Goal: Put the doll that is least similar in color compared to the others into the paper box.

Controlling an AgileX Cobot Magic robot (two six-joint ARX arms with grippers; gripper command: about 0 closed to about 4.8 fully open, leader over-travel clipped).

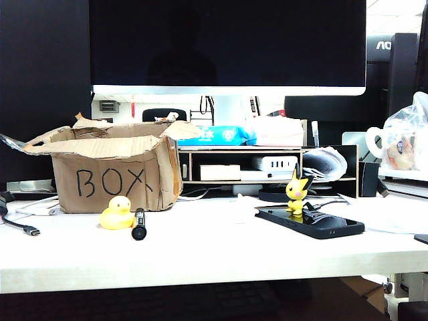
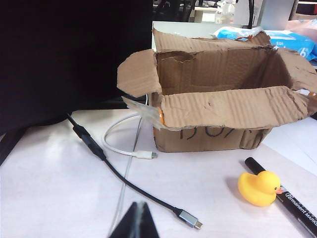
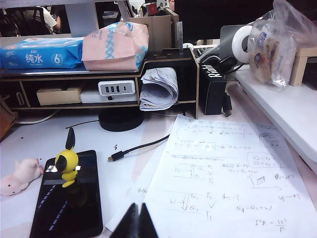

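The doll (image 3: 20, 177), a small whitish-pink figure, lies on the white table beside a black phone (image 3: 69, 203). A yellow pointy-eared figure (image 3: 67, 162) (image 1: 296, 190) stands on that phone. The paper box (image 1: 114, 177) (image 2: 223, 106), marked "BOX", stands open at the left with ragged flaps. A yellow duck (image 1: 118, 214) (image 2: 258, 187) sits in front of it. My left gripper (image 2: 140, 206) is shut and empty, low over the table well short of the box. My right gripper (image 3: 137, 207) is shut and empty, over the edge of a paper sheet, to the side of the phone. Neither arm shows in the exterior view.
A black marker (image 1: 138, 224) (image 2: 287, 198) lies next to the duck. A black USB cable (image 2: 188, 218) and a white cable (image 2: 143, 154) trail beside the box. A written sheet (image 3: 233, 183), a wooden shelf (image 3: 99, 74), a plastic bag (image 3: 277, 39) and a big monitor (image 1: 227, 40) surround the table.
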